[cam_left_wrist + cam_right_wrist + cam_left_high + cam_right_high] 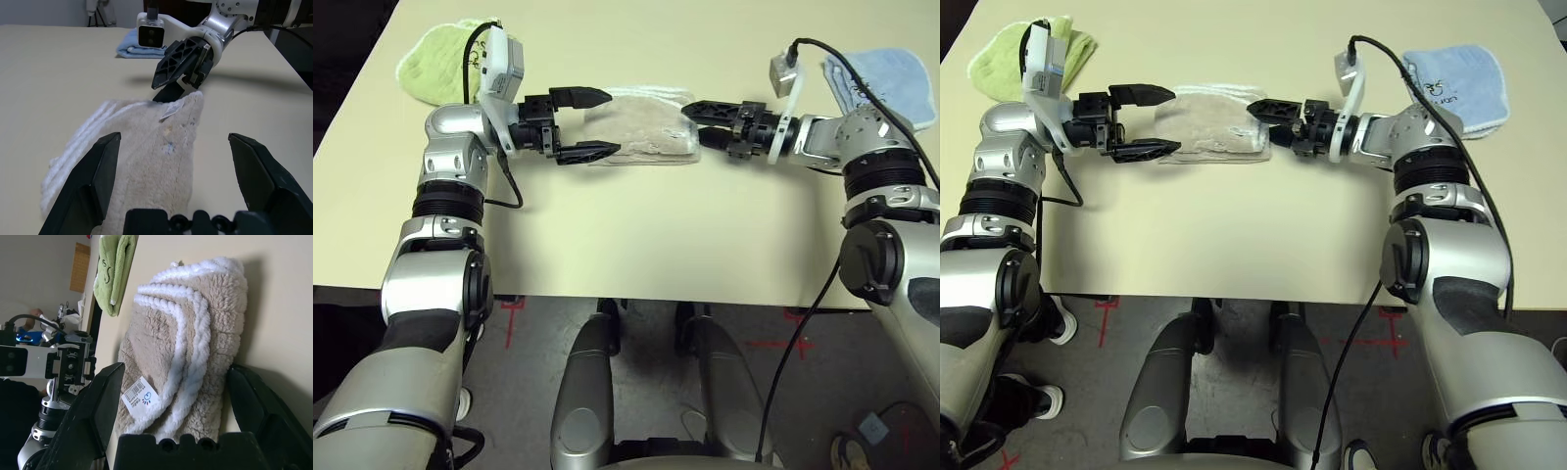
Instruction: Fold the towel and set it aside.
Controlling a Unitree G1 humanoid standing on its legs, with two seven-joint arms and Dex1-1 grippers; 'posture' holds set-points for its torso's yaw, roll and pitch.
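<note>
Flanking the beige towel, both wide jaws leave green and blue cloths well apart.

Folded towel on table, between left gripper and right gripper. Second folded towel beyond left forearm, table's left side; embroidered folded towel on table's right side, beyond right wrist.

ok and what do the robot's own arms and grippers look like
Silver arms with black ribbed bands at the joints, black cables running along them, and a white camera bracket at each wrist. The left gripper and right gripper are black, each with two tapering jaws.
</note>
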